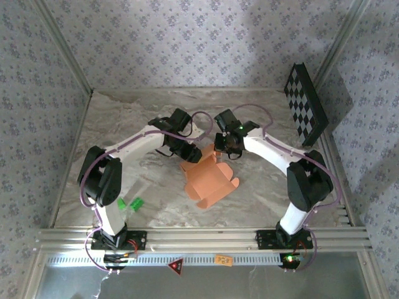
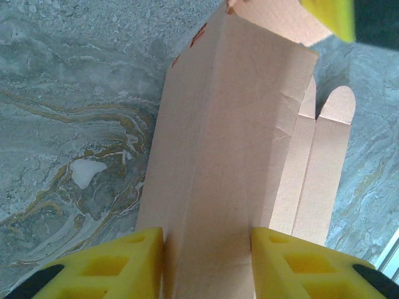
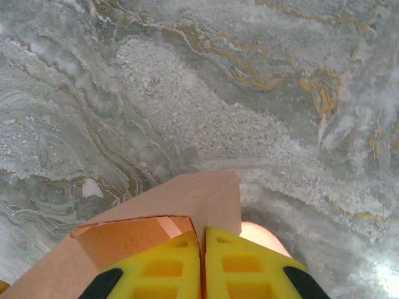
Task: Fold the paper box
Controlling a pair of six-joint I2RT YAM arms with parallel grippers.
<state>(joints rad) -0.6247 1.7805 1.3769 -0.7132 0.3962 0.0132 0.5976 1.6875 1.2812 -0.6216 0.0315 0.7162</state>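
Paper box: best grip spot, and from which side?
Pinch a raised flap of the paper box at its free edge, edge-on from above, as the right gripper does. The card is thin and those flaps stand off the table; the flat panels give no purchase.

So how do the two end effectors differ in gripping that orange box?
The left end effector has fingers apart, clamping a wide folded section of the paper box. The right end effector has fingers almost together, pinching one thin flap. Both are yellow-fingered, holding the same box.
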